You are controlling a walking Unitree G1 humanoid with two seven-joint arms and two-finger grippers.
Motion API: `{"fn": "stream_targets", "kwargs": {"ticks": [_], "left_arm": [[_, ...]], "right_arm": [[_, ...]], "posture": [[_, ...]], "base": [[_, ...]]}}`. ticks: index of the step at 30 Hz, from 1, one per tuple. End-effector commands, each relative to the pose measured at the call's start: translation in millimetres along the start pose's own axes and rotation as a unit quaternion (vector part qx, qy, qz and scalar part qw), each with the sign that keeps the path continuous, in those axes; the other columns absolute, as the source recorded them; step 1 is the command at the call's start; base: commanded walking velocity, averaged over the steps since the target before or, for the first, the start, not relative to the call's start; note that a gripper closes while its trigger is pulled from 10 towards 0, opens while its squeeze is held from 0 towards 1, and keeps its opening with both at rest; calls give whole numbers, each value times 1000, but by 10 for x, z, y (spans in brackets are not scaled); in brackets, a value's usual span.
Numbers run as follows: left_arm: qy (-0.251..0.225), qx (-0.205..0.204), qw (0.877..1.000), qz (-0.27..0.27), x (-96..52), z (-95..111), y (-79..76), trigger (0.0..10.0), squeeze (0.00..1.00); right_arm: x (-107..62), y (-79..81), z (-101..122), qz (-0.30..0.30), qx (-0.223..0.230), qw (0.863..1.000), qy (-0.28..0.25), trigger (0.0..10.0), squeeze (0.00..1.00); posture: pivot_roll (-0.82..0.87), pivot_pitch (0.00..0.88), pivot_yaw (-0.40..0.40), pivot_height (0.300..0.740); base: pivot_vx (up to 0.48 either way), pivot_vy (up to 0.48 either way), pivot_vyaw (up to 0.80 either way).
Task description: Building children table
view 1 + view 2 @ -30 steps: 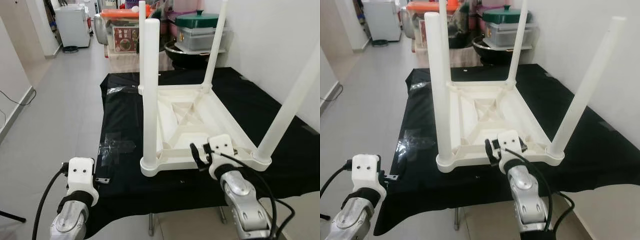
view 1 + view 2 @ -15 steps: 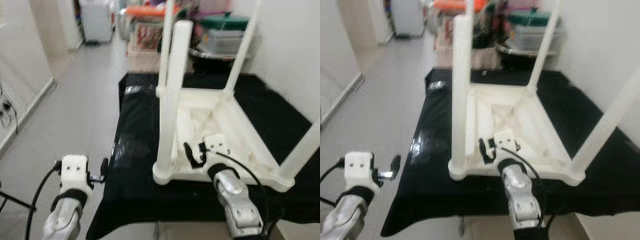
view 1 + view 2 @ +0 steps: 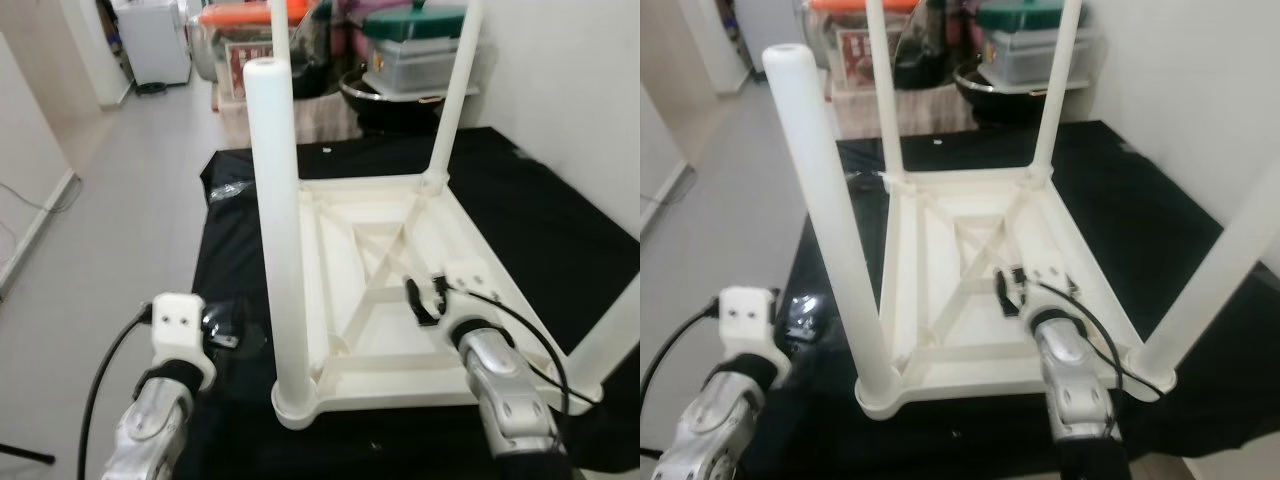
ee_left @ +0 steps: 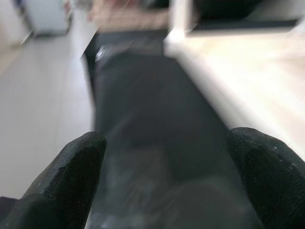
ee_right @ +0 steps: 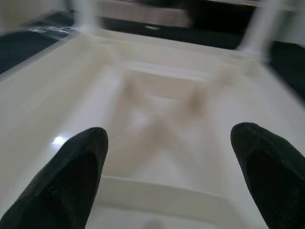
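Note:
A white plastic children's table [image 3: 380, 260] lies upside down on a black cloth [image 3: 520, 200], its legs pointing up. The near-left leg [image 3: 275, 200] stands closest to me, and the near-right leg [image 3: 1220, 270] rises at the right edge. My right gripper [image 3: 425, 300] hovers open over the ribbed underside, close to the front rim; the right wrist view shows the cross ribs [image 5: 157, 119] between its fingertips [image 5: 76, 176]. My left gripper [image 3: 228, 338] is open above the cloth, just left of the table's rim [image 4: 214, 95], holding nothing.
Behind the work table stand stacked boxes, a green-lidded pot [image 3: 415, 25] and a dark wok [image 3: 400, 100]. A white wall [image 3: 570, 70] runs along the right. Open grey floor [image 3: 110, 200] lies to the left, with a white appliance [image 3: 155, 40] further back.
The camera has closed in on the table. My right gripper has gone from the front rim to over the underside. My left gripper has come in from beyond the cloth's edge to above it.

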State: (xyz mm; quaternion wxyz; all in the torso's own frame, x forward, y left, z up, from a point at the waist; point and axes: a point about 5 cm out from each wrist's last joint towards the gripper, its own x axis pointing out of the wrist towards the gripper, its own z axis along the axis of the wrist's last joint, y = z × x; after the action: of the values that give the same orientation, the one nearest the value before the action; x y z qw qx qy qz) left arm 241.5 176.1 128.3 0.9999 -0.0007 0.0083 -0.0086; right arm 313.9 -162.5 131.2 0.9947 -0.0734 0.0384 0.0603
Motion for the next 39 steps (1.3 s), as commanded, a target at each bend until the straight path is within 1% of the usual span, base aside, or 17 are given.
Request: {"fn": "stream_targets", "kwargs": {"ticks": [1, 4, 7, 8, 9, 10, 14, 16, 17, 18, 19, 21, 23, 27, 32, 34, 39], "left_arm": [[7, 10, 1000, 10, -15, -8, 22, 10000, 0], [9, 12, 1000, 15, -22, -17, 30, 10000, 0], [25, 34, 999, 28, -36, -64, 38, 10000, 0], [27, 38, 998, 31, -38, -72, 31, 10000, 0], [27, 38, 998, 31, -38, -72, 31, 10000, 0], [21, 31, 999, 31, -42, -63, 11, 10000, 0], [14, 35, 999, 27, -43, -45, -9, 10000, 0], [13, 40, 999, 26, -45, -41, -19, 10000, 0], [14, 44, 999, 24, -47, -40, -29, 10000, 0], [14, 48, 999, 19, -49, -39, -44, 10000, 0], [14, 48, 999, 19, -49, -39, -44, 10000, 0], [13, 57, 998, 8, -52, -33, -83, 10000, 0], [12, 62, 998, 0, -52, -30, -112, 10000, 0], [12, 65, 998, -8, -50, -32, -132, 10000, 0], [14, 42, 998, -38, -67, -28, -177, 10000, 0], [14, 42, 998, -45, -76, -28, -187, 10000, 0], [12, 39, 998, -43, -76, -22, -190, 10000, 0]], "right_arm": [[-21, -46, -77, 6, 2, 1000, 23, 10000, 0], [-2, -69, -57, 11, -4, 1000, 23, 10000, 0], [84, -146, 65, 19, -18, 999, 19, 10000, 0], [102, -143, 137, 40, -13, 999, 4, 10000, 0], [102, -143, 137, 40, -13, 999, 4, 10000, 0], [112, -145, 230, 64, -13, 998, -17, 10000, 0], [116, -127, 268, 70, -17, 997, -25, 10000, 0], [127, -124, 267, 63, -16, 998, -22, 10000, 0], [142, -127, 244, 53, -6, 999, -13, 10000, 0], [158, -137, 206, 44, -14, 999, 6, 10000, 0], [158, -137, 206, 44, -14, 999, 6, 10000, 0], [183, -178, 172, 31, -22, 999, 34, 10000, 0], [198, -208, 189, 30, -24, 998, 40, 10000, 0], [206, -234, 213, 30, -24, 999, 39, 10000, 0], [209, -268, 219, 25, -21, 999, 41, 10000, 0], [210, -268, 220, 25, -21, 999, 43, 10000, 0], [211, -272, 214, 22, -25, 998, 47, 10000, 0]], "posture": [[-23, 80, -36, 740], [-25, 83, -34, 740], [-27, 88, -35, 740], [-27, 89, -36, 740], [-27, 89, -36, 740], [-26, 92, -39, 740], [-22, 94, -43, 740], [-22, 94, -43, 740], [-22, 95, -43, 740], [-22, 95, -43, 740], [-22, 95, -43, 740], [-22, 98, -38, 740], [-26, 99, -36, 740], [-27, 99, -36, 740], [-28, 99, -37, 740], [-28, 100, -37, 740], [-27, 100, -37, 740]], "base": [[0, 0, 0], [0, 0, 0], [0, 320, 0], [0, 480, 0], [0, 480, 0], [0, 480, 0], [0, 338, 331], [0, 0, 778], [0, 0, 0], [0, 0, 0], [0, 0, 0], [0, 0, 0], [0, 0, 0], [0, 0, 0], [0, 0, 0], [0, 0, 0], [0, 0, 0]]}}
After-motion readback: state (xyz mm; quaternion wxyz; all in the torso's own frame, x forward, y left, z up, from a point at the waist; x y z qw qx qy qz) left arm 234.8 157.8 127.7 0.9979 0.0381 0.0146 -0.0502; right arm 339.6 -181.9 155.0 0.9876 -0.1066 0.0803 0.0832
